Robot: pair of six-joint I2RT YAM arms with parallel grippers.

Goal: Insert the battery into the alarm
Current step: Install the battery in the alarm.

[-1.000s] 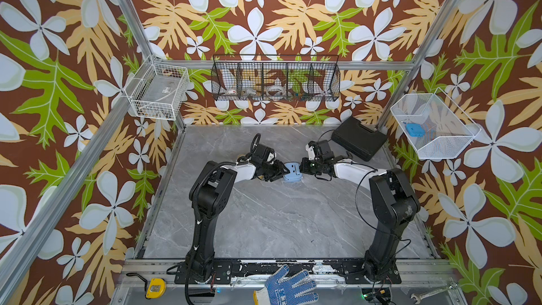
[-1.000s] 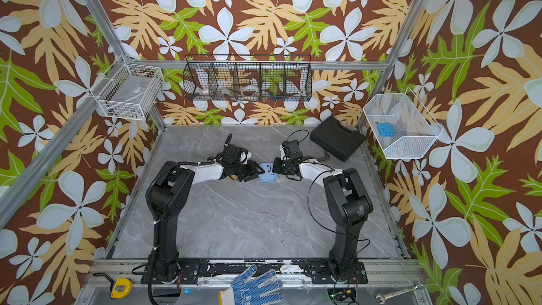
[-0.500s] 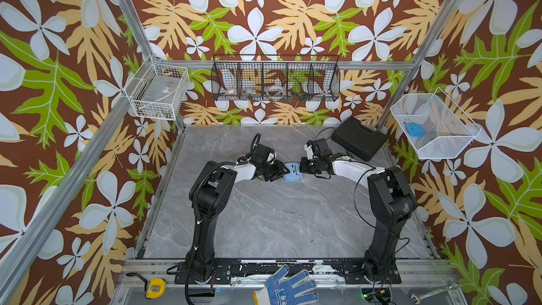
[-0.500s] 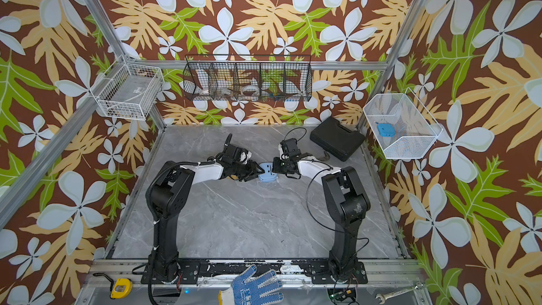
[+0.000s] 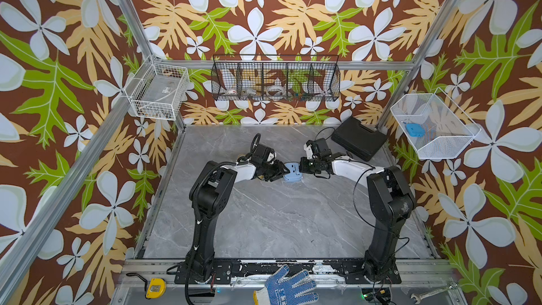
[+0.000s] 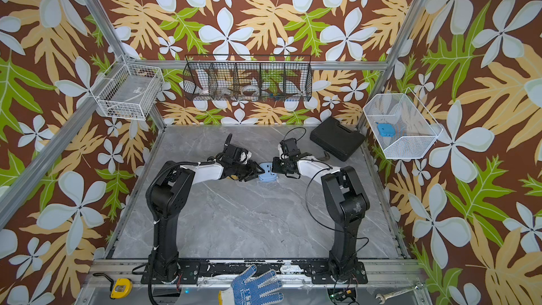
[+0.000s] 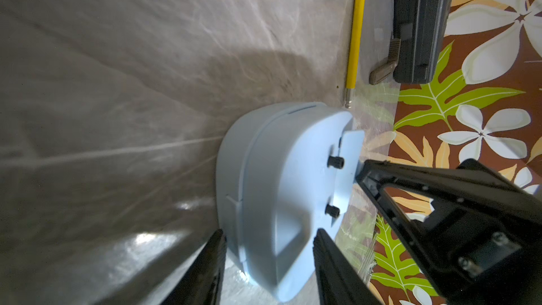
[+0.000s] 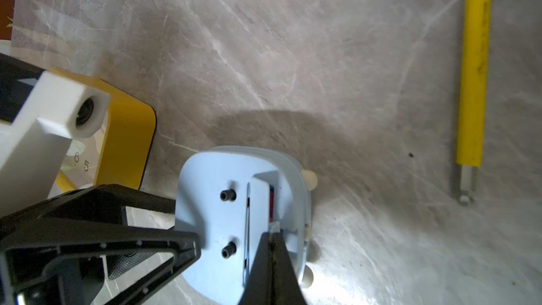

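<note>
The light blue alarm (image 5: 292, 171) (image 6: 268, 175) stands mid-table with its back face toward the wrist cameras. My left gripper (image 5: 283, 170) (image 7: 268, 233) is shut on the alarm (image 7: 272, 177), one finger on each side of its body. My right gripper (image 5: 301, 168) (image 8: 273, 231) is shut, its tip pressed at the edge of the battery compartment in the alarm (image 8: 211, 183). The compartment lid (image 8: 256, 200) stands ajar. Behind it a red and blue strip of the battery (image 8: 271, 203) shows; the rest is hidden.
A black case (image 5: 357, 140) lies at the back right. A yellow-handled hex key (image 8: 472, 83) (image 7: 355, 30) rests on the table near the alarm. Wire baskets hang on the walls. A glove (image 5: 286, 287) and a tape measure (image 5: 155, 288) lie on the front rail.
The right arm has shifted very slightly. Both grippers stay at the alarm with the same jaw openings.
</note>
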